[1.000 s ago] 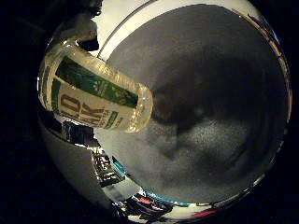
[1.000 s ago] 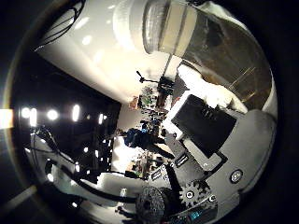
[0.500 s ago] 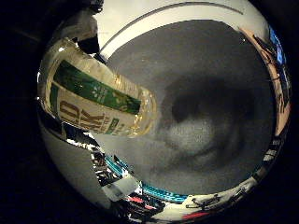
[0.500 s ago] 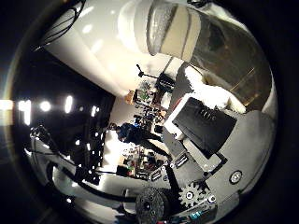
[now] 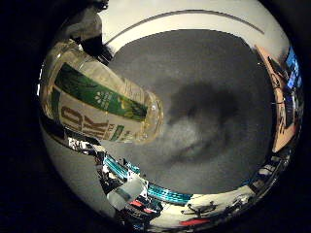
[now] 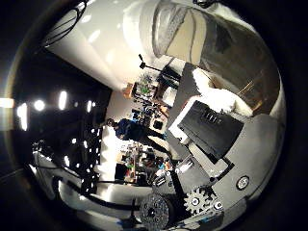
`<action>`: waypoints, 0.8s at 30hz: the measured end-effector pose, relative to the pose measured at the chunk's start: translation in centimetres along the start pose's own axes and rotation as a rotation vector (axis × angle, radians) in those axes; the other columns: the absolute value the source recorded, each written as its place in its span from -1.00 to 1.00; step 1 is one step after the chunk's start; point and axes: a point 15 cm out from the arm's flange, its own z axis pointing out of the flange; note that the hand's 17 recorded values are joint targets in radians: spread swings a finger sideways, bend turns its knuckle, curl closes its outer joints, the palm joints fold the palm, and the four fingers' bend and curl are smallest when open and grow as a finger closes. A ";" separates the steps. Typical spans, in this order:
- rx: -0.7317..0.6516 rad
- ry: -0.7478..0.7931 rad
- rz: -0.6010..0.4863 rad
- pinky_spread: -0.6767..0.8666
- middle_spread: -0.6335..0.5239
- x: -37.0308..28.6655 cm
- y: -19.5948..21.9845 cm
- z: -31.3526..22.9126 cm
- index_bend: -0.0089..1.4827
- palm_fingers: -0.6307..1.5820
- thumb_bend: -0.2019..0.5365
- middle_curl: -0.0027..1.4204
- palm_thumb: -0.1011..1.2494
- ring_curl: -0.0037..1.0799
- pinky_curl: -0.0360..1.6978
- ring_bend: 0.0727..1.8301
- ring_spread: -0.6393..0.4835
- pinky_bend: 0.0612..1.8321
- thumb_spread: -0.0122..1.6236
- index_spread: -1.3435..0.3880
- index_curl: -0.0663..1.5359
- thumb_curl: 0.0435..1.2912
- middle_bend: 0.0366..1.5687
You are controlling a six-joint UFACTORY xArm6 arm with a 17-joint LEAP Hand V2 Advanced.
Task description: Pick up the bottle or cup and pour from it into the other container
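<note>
A clear plastic bottle [image 5: 102,97] with a green and white label lies close against the palm in the right little finger side palm view and fills much of it. It hangs tilted above a grey mat [image 5: 228,68] and casts a dark shadow [image 5: 199,112] there. In the right thumb side palm view the bottle's clear body [image 6: 188,29] shows beside my right hand [image 6: 217,135], whose black and white parts curl by it.
A white surface [image 5: 146,15] borders the grey mat. Past the mat's edge are room clutter and equipment [image 5: 146,199]. The thumb side view shows a dark room with ceiling lights [image 6: 38,104] and distant furniture.
The whole background has shifted in both views, so the hand has moved. The bottle keeps its place against the palm. Its shadow on the mat lies further along.
</note>
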 end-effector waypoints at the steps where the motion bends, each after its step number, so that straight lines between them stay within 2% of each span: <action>1: -0.008 0.011 -0.007 -0.44 -0.15 -0.5 -0.3 0.2 0.62 0.56 -0.51 0.15 0.78 0.70 0.05 0.35 -0.34 0.35 -0.60 0.33 0.07 0.43 0.69; 18: -0.162 0.195 -0.100 -0.46 -0.14 -6.2 -2.3 2.7 0.62 0.56 -0.51 0.15 0.78 0.74 0.11 0.33 -0.35 0.32 -0.63 0.33 0.06 0.45 0.69; 24: -0.280 0.276 -0.150 -0.46 -0.14 -8.3 -2.3 4.6 0.63 0.57 -0.51 0.15 0.78 0.75 0.12 0.33 -0.35 0.31 -0.65 0.33 0.06 0.46 0.69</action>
